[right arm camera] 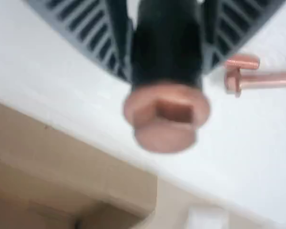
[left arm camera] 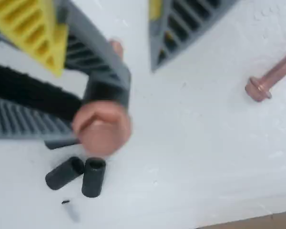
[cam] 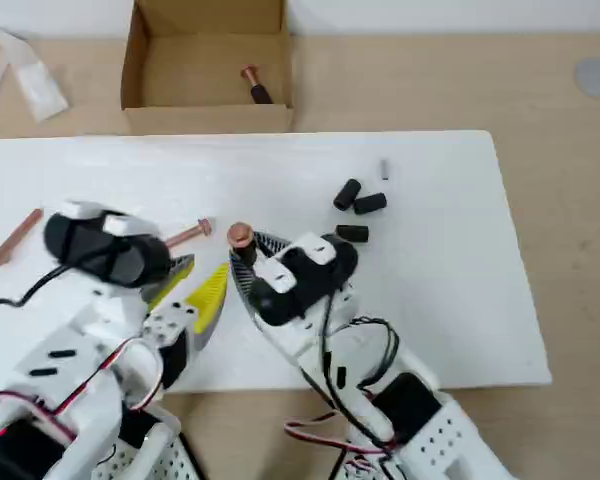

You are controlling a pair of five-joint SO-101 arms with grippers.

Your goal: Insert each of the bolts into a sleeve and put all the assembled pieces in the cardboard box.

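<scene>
Now: copper bolt in black plastic sleeve, clamped in right gripper, over white foam board centre. Left gripper jaws apart, empty, nr board's near edge. 3 loose black sleeves toward far-right corner. 2 loose copper bolts: mid-board, left edge. Brown cardboard box at table's far edge, 1 assembled pc inside.

Coppery metal bolt, matt black sleeve, cardboard box, grainy white board

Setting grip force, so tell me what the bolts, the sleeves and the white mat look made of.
Bolts: copper-coloured metal by the look, with a dull sheen; possibly only plated. Sleeves: matte black with no glint, likely plastic or rubber. White mat: faintly pitted surface, probably foam board.
</scene>
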